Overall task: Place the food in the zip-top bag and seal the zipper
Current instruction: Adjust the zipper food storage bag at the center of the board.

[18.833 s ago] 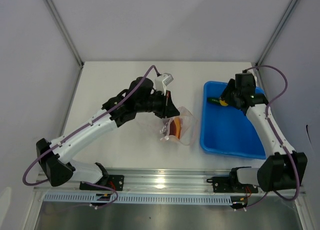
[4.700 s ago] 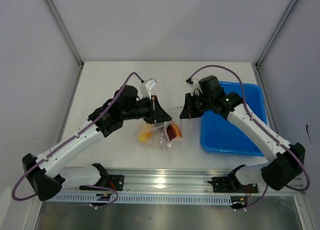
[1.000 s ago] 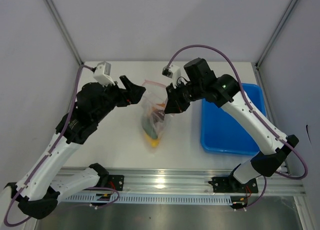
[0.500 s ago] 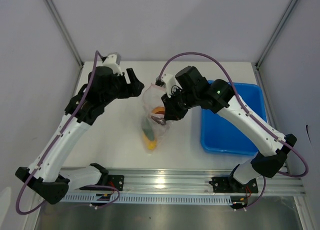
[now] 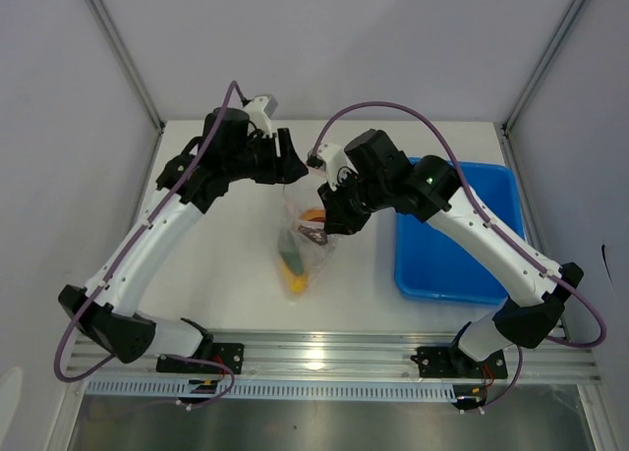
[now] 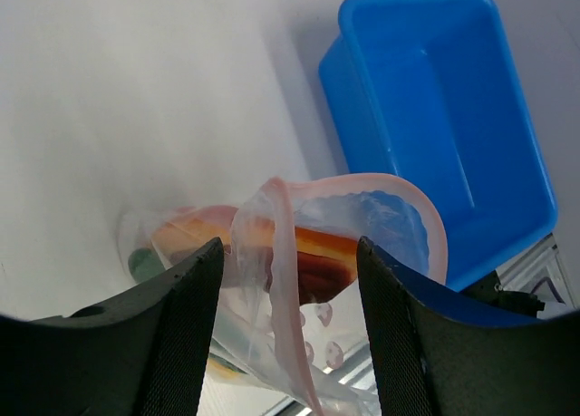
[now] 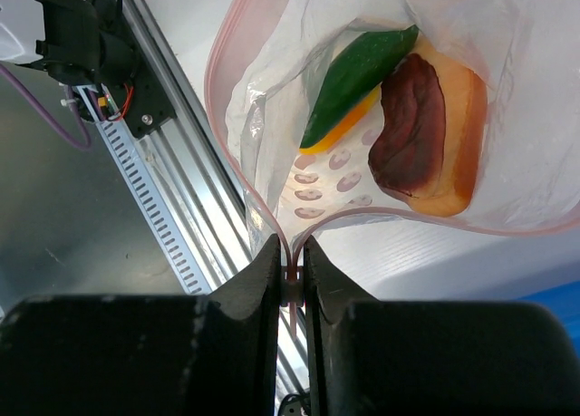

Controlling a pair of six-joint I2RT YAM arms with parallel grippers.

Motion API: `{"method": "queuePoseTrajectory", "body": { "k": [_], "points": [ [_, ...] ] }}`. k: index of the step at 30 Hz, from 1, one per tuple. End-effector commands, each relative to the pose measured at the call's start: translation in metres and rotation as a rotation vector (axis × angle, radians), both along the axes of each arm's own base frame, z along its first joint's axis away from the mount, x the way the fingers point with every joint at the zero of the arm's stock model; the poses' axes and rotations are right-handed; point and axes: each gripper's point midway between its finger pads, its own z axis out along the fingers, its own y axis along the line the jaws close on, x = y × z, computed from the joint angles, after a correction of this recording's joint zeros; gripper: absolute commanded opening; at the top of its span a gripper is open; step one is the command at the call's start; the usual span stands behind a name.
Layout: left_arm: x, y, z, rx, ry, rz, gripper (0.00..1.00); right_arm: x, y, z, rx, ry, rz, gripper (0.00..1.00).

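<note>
left end effector (image 6: 288, 249): just swung in, jaws apart round zip-top bag (image 5: 301, 243) rim | right end effector (image 7: 291, 260): clamped on zipper (image 6: 285, 307) | 3 foods (image 7: 408, 135) inside, so sealing's next

Left arm (image 5: 155, 240) and right arm (image 5: 494, 240): white link shells, black joints and bases, purple cables (image 5: 378, 105) looping alongside.

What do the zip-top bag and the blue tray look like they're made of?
Zip-top bag: thin clear plastic film, glossy; it crinkles and the food shows through.
Blue tray: probably rigid moulded plastic, smooth, uniform colour, rounded corners.
</note>
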Motion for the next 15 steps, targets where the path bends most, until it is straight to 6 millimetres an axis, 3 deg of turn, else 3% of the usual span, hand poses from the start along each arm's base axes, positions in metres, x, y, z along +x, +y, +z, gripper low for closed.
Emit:
{"method": "queuePoseTrajectory", "body": {
  "k": [1,7,15],
  "points": [
    [0.006,-0.005,0.012,0.017,-0.008,-0.036,0.63,-0.001,0.000,0.019,0.036,-0.046,0.008,0.00],
    [0.017,-0.004,-0.004,0.067,0.023,-0.007,0.58,-0.003,0.003,0.023,0.042,-0.052,0.016,0.00],
    [0.029,0.001,-0.021,0.151,0.056,0.021,0.32,-0.002,-0.002,0.026,0.034,-0.067,-0.005,0.00]
  ]
}}
